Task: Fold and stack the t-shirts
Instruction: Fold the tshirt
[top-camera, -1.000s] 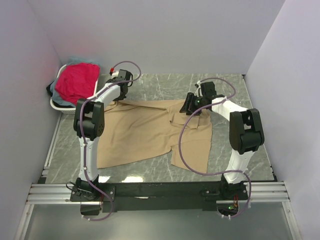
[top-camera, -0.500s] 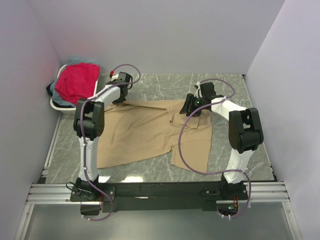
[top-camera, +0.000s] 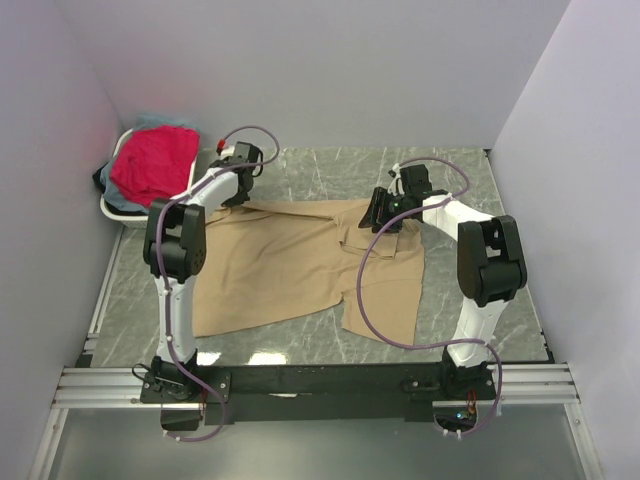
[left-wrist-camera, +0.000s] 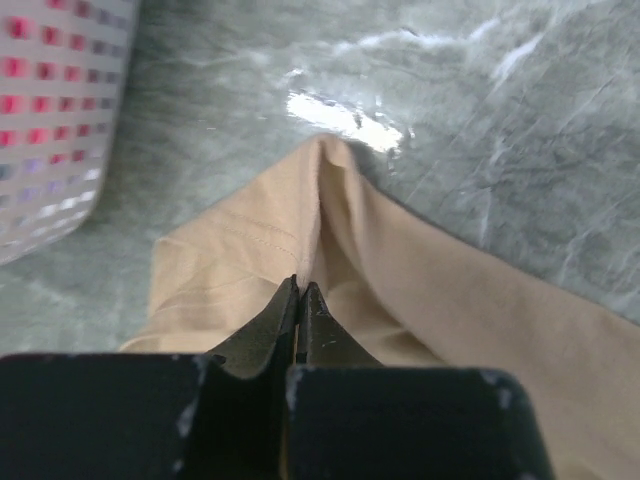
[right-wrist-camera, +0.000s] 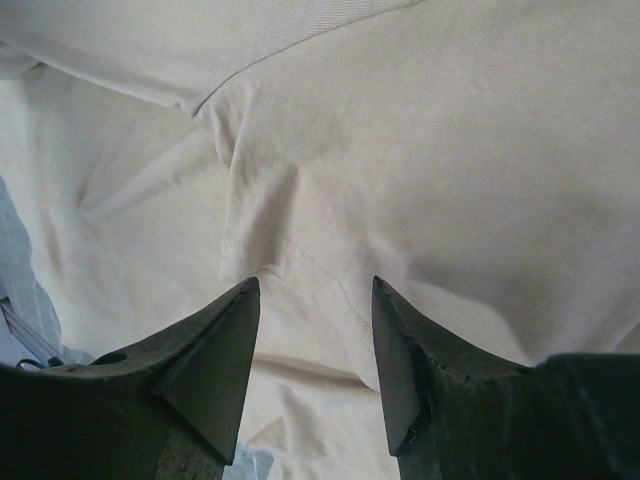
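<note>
Robot lab cell: plain pale walls (top-camera: 330, 70) around a marbled tabletop (top-camera: 320, 170), aluminium rail (top-camera: 100, 385) at the front.

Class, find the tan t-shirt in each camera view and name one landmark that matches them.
Top external: tan t-shirt spread mid-table between the arms.
Left wrist: lower half, a ridge pinched in the shut left gripper.
Right wrist: fills nearly the whole picture behind the open right gripper.
Landmark: white basket, far left from above, top-left at the left wrist, absent at the right wrist.
</note>
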